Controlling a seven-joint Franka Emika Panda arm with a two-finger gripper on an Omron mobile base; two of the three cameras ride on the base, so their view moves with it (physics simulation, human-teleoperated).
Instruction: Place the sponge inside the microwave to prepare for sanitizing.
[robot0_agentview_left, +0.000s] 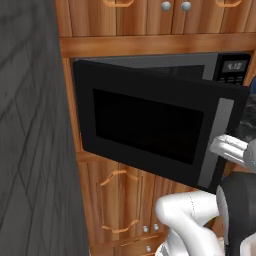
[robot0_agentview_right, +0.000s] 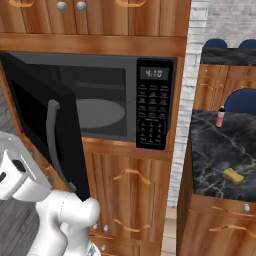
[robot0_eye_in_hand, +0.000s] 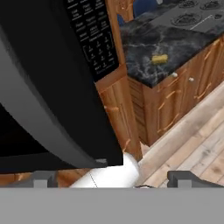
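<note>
Closest to my hand camera, the swung-out door (robot0_eye_in_hand: 48, 109) of the microwave (robot0_agentview_right: 95, 100) is looming across the left side, with its grey handle (robot0_eye_in_hand: 52, 118) running as a pale curved bar right in front of my gripper (robot0_eye_in_hand: 109, 177). My two fingertips (robot0_eye_in_hand: 41, 178) are sitting far apart at the bottom of that view, spread wide and pinching nothing.

Working left to right in the right base view, I am seeing the door standing open on its left hinge, then the grey cavity with the round turntable (robot0_agentview_right: 97, 112), then the keypad (robot0_agentview_right: 152, 117) under the lit display (robot0_agentview_right: 154, 73). Further right, across a gap, the sponge (robot0_agentview_right: 233, 176) is lying flat on the dark marble counter (robot0_agentview_right: 215, 145), well apart from the microwave, with a small pink bottle (robot0_agentview_right: 220, 116) standing farther back on the same counter.

I am judging that the door is done and the sponge is next. Several risks are waiting:
- My arm is sitting just beside the door edge, so swinging right carelessly could knock the door and push it partly closed.
- The sponge is thin and low, so coming down too shallow could make my fingers skid over it or shove it along the marble.
- Returning with it, I could clip the door or the cabinet frame (robot0_agentview_right: 95, 44) at the cavity mouth.
</note>
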